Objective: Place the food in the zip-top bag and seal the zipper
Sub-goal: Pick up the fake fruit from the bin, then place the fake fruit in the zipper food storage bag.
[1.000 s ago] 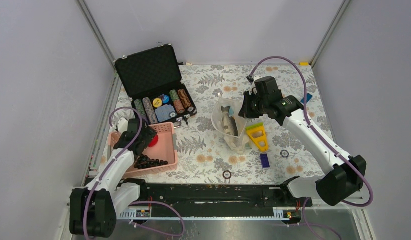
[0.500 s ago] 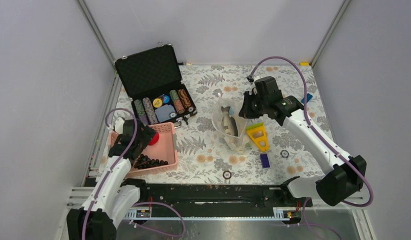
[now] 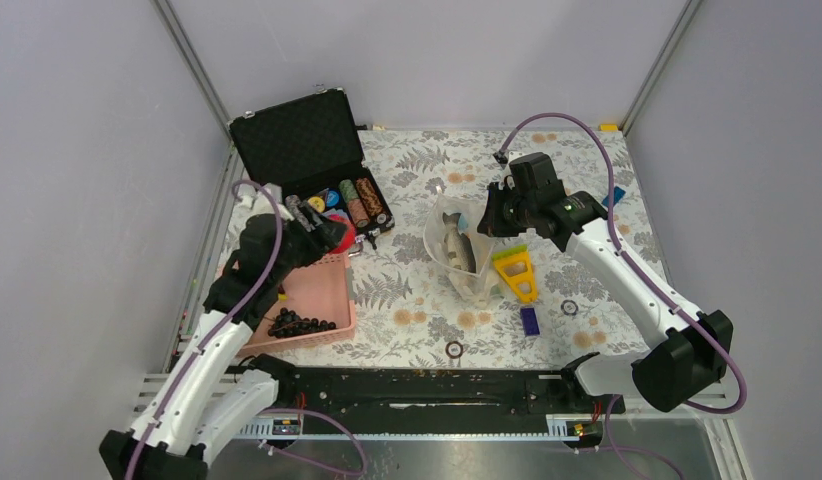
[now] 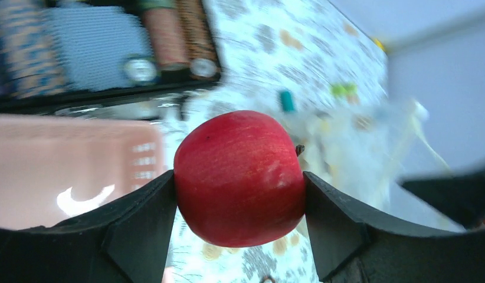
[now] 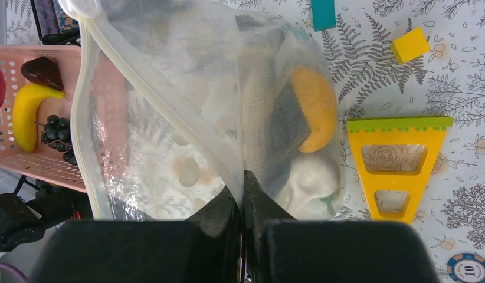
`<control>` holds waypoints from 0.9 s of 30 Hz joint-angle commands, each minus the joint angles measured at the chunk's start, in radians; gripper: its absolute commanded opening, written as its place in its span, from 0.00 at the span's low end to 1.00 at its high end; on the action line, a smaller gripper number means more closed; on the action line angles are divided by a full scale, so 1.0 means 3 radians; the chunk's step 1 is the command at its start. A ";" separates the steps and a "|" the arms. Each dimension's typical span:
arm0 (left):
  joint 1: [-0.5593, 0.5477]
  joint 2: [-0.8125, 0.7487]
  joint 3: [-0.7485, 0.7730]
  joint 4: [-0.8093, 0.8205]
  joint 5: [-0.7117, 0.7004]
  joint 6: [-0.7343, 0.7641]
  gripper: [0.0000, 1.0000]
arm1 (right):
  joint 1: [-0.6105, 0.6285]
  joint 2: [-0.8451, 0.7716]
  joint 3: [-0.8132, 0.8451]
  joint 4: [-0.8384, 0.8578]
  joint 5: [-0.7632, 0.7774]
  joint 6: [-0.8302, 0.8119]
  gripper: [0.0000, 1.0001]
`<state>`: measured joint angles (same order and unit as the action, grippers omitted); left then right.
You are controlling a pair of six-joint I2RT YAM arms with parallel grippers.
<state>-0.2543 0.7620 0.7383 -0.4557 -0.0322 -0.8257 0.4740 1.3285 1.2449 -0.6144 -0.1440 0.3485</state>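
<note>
My left gripper (image 3: 337,232) is shut on a red apple (image 4: 240,177) and holds it in the air over the far right corner of the pink basket (image 3: 322,290). My right gripper (image 5: 243,188) is shut on the zip-top bag's (image 3: 457,250) wall and holds its mouth up, open toward the left. The whitish zipper (image 5: 157,100) runs along that mouth. Inside the bag lie a grey fish (image 5: 269,135), an orange (image 5: 314,109) and a white mushroom (image 5: 314,177). A banana (image 5: 28,112) and a dark grape bunch (image 3: 299,324) lie in the basket.
An open black case of poker chips (image 3: 307,170) stands behind the basket. A yellow triangular piece (image 3: 515,272) lies right of the bag, with a blue block (image 3: 529,320) and two poker chips (image 3: 454,349) nearer. A teal block (image 5: 323,13) and yellow cube (image 5: 410,46) lie beyond.
My left gripper has risen out of the basket with the red apple and moved away and to the right, toward the bag. The right arm and the bag have not moved.
</note>
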 commanded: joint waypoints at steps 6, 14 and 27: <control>-0.1091 0.0472 0.0690 0.1220 0.0872 0.0849 0.33 | -0.0030 -0.0120 -0.0054 0.0124 -0.0044 0.0032 0.04; -0.1564 0.1220 0.1067 0.1653 0.1131 0.0952 0.36 | -0.0029 -0.0185 -0.0068 0.0122 -0.0057 0.0034 0.04; -0.2186 0.1883 0.1476 0.1140 0.0413 0.1388 0.57 | -0.0028 -0.0152 -0.0062 0.0131 -0.0057 0.0030 0.04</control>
<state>-0.8871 1.2968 1.1179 -0.0967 0.1772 -0.4568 0.4736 1.2957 1.2232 -0.6064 -0.1513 0.3531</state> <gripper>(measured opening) 0.715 0.045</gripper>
